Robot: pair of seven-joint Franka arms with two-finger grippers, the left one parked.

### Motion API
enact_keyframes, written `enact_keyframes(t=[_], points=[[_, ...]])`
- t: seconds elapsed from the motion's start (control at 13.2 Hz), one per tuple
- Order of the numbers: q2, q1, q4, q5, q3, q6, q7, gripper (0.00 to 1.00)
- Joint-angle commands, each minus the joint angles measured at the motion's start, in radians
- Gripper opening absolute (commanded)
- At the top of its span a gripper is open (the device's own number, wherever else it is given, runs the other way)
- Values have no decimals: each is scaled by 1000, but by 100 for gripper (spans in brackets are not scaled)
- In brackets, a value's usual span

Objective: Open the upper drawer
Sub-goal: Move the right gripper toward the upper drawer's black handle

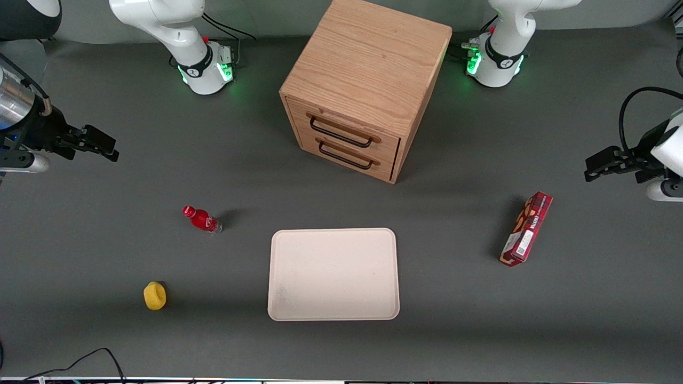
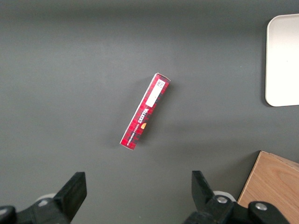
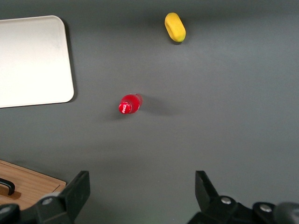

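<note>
The upper drawer is being kept shut in the cabinet, above its twin. The tool is being held spread, empty, well apart from the cabinet, toward the working arm's end of the table.

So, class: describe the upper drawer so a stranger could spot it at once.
Find the wooden cabinet. Its front holds two stacked drawers; the upper drawer is the higher one, directly under the top panel, black handle. The gripper hangs open, far off toward the working arm's end.
</note>
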Motion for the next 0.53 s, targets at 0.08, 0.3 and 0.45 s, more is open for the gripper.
enact_keyframes(t=[0.08,0.3,0.45], points=[[-22,4,-21,5,1,12,-22,100],[27,62,32,12,1,4,-18,100],[88,127,106,109,-1,-20,-21,100]])
